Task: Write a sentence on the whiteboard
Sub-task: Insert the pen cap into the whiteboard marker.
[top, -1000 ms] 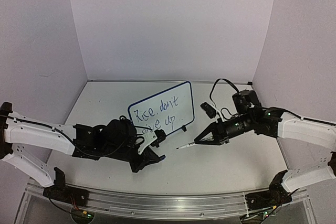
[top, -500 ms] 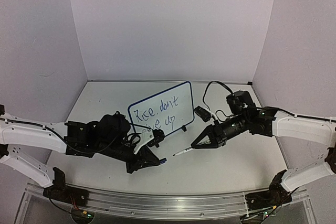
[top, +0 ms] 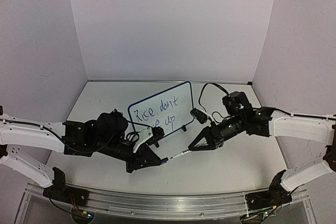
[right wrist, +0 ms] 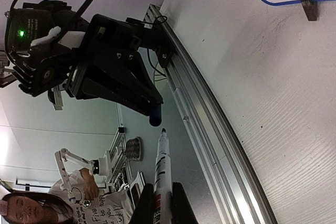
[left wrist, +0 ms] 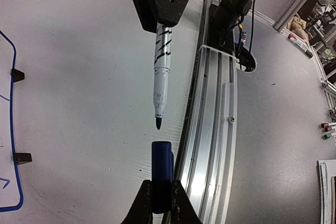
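Observation:
The whiteboard stands tilted at the table's middle. The sentence fills two dark handwritten lines on it. In front of it my left gripper is shut on a dark-blue marker cap, open end outward. My right gripper is shut on the white marker. Its dark tip points at the cap, a short gap from it. The right wrist view shows the marker in line with the cap. The board's blue frame runs along the left wrist view's left edge.
An aluminium rail runs along the near table edge, just below both grippers. The board's black clip feet rest on the table. Lilac walls close in the back and both sides. A black cable loops above the right wrist.
Both grippers have moved towards each other in front of the board. The marker tip and the cap are now almost end to end. The board has not moved.

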{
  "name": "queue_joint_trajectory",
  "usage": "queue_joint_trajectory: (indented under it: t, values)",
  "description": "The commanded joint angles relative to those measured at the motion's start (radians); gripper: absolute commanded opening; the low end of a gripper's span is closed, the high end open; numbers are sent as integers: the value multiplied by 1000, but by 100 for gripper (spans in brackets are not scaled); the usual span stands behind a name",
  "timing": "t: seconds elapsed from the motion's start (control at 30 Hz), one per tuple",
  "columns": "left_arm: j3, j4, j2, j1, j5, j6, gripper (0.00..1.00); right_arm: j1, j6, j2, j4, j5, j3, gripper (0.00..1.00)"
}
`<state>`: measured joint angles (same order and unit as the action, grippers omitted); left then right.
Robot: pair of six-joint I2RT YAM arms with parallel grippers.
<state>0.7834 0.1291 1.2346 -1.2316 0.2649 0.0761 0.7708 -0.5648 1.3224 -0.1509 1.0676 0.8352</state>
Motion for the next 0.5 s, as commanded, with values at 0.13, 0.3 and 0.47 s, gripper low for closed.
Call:
queue_joint_trajectory:
  t: [0.13, 0.3, 0.47]
  values:
    - [17, -50, -17, -4, 37, 20, 0, 9, 10, 0, 47, 23, 44, 0]
    - [19, -56, -14, -3, 48, 27, 0, 13, 8, -6, 51, 27, 39, 0]
    - [20, -59, -9, -4, 47, 33, 0, 16, 8, -1, 52, 34, 33, 0]
